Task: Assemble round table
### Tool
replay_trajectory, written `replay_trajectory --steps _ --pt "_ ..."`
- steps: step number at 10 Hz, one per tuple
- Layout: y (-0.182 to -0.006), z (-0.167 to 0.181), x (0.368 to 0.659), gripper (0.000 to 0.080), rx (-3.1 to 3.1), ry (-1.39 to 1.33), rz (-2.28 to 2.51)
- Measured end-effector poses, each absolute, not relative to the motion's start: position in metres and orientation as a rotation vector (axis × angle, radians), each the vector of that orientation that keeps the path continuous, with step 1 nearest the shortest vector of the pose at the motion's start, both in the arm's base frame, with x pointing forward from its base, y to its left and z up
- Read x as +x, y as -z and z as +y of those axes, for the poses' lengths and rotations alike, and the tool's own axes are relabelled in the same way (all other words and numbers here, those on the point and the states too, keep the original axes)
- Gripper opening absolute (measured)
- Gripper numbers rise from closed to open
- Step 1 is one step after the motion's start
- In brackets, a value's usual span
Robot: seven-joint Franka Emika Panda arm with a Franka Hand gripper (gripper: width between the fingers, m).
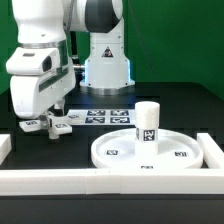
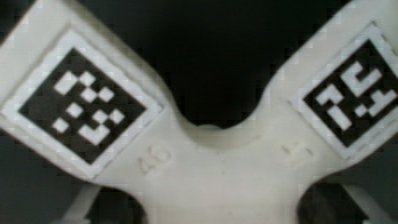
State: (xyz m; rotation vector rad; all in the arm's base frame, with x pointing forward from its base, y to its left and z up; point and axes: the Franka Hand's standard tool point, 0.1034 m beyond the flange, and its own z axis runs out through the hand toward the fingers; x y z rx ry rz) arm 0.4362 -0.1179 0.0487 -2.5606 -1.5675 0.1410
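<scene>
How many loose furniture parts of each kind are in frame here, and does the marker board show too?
Round disc: 1
Cylindrical post: 1
Cross-shaped piece: 1
Marker board: 1
Total: 4

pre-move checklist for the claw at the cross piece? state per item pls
1. Post upright on the disc: ok.
2. Claw down at the cross piece, by the exterior view's left: ok.
3. Claw shut on the cross piece: cannot tell, the fingertips are not clear in either view.
4. Cross piece centred under the wrist camera, two tags visible: ok.
5. Way towards the disc: only the flat marker board lies between, so probably ok.
</scene>
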Motion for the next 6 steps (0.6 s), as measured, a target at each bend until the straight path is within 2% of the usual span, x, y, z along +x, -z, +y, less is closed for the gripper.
replay_trajectory --steps 2,3,6 --pt "-0.088 -0.083 0.443 0.0442 -2.577 -0.182 -1.482" --pt "-0.102 -0.07 0.454 0.0442 -2.585 -0.172 -1.483" --pt "-0.127 -0.028 0.491 0.0442 -2.655 -0.11 -1.448"
